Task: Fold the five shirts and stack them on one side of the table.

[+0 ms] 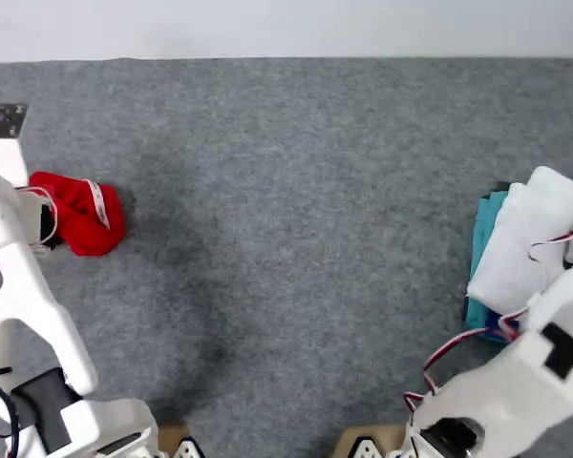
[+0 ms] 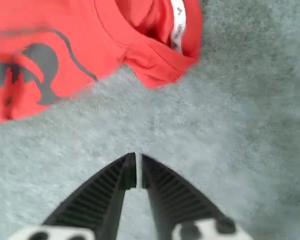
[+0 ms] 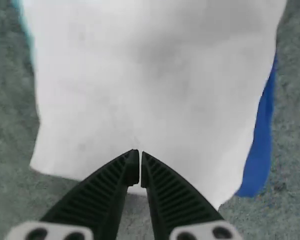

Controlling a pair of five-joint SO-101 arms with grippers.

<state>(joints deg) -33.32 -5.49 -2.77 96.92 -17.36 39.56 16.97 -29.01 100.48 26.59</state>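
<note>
Red shirt (image 1: 76, 212) crumpled at desk (image 1: 296, 191) left edge, left gripper (image 2: 138, 172) pressed together, empty, beside it, white shirt (image 1: 530, 239) on teal shirt (image 1: 485, 229) at right edge, right gripper (image 3: 139, 167) pressed together over it

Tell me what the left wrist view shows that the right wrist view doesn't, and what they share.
Left wrist view, not the right: a crumpled, unfolded red shirt with a dark print, beyond the left gripper. Right wrist view, not the left: a folded white shirt topping a stack, with a blue shirt and a teal edge peeking out beneath, by the right gripper. Both: the grey felt table and shut, empty jaws.
</note>
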